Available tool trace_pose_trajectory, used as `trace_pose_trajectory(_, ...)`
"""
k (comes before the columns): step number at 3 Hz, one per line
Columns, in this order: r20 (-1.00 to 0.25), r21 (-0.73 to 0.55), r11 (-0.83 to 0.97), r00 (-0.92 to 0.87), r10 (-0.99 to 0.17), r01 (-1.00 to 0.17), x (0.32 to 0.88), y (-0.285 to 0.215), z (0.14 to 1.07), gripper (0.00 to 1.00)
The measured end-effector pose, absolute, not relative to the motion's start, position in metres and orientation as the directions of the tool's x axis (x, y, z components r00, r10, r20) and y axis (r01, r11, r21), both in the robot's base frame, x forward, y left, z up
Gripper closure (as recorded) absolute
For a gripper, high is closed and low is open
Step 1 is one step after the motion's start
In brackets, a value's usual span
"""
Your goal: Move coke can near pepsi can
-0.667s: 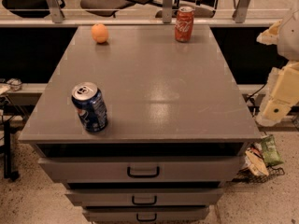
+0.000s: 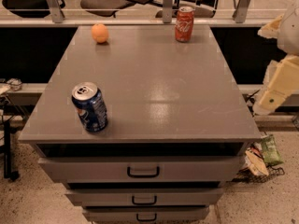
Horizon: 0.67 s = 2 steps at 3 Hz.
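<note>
Jaws: fully open. The cream gripper [image 2: 275,90] hangs off the right edge of the grey metal cabinet [image 2: 154,92]. I'd grab the red aluminium coke can [image 2: 184,24], at its far edge, mid-body.

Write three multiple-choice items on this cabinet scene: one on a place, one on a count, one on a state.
1. Where does the coke can stand?
A. far right corner of the cabinet top
B. near left edge
C. inside a drawer

2. How many cans are on the cabinet top?
A. one
B. two
C. three

3. What state is the pepsi can in?
A. lying on its side
B. standing alone, untouched
C. held by the gripper

Answers:
1. A: it stands at the back right, across from the orange.
2. B: only one red can and one blue can show.
3. B: the gripper hangs beyond the cabinet's right edge, far from it.
</note>
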State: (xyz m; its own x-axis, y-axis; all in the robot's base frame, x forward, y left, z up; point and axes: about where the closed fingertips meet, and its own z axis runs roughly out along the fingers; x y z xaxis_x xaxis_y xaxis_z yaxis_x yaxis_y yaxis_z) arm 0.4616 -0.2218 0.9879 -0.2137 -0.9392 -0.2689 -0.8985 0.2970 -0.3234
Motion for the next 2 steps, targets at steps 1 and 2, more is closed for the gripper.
trace_pose_trajectory(1, -0.378, -0.372, 0.360, -0.215, -0.901, -0.856, 0.535, -0.239, 0.984, 0.00)
trace_pose_trajectory(2, -0.446, -0.380, 0.409, -0.224, -0.867, -0.830, 0.618, -0.253, 0.966, 0.00)
